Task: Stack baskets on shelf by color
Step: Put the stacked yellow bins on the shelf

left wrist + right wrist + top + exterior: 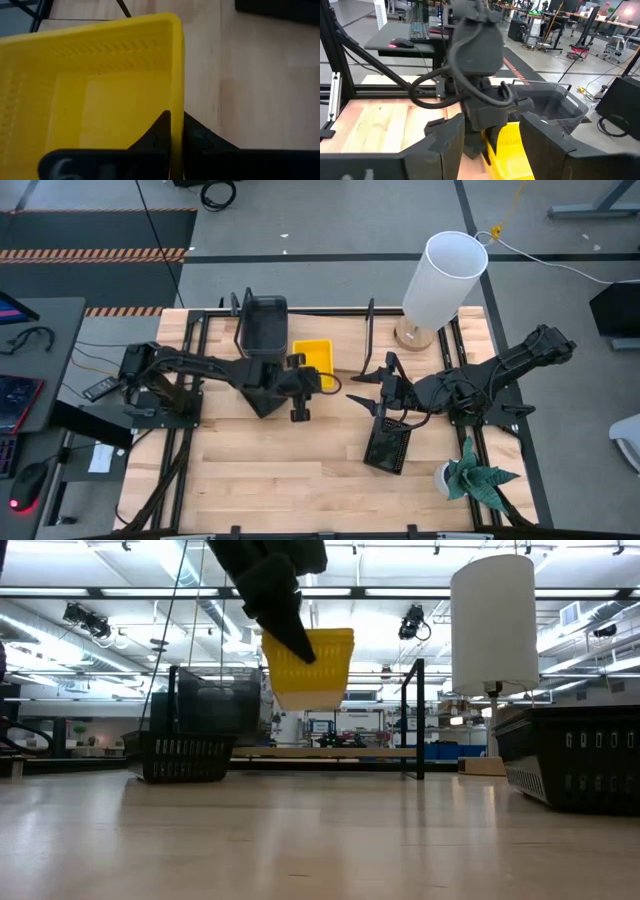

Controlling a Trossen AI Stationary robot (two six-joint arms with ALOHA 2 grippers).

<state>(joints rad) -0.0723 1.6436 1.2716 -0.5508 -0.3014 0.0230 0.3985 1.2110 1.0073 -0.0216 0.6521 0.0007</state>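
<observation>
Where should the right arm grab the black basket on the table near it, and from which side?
Likely the black basket's short rim wall nearest the open right gripper, coming from above with one finger inside and one outside. The basket sits upright and open-topped, with thin walls.

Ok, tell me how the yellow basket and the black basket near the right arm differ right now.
The yellow basket is bright and opaque; the black basket is dark with slotted sides. The yellow one is lifted off the table, its wall pinched by the left tool; the black one rests on the tabletop, ungripped. The right tool hangs beside it. Both are small rectangular plastic trays.
</observation>
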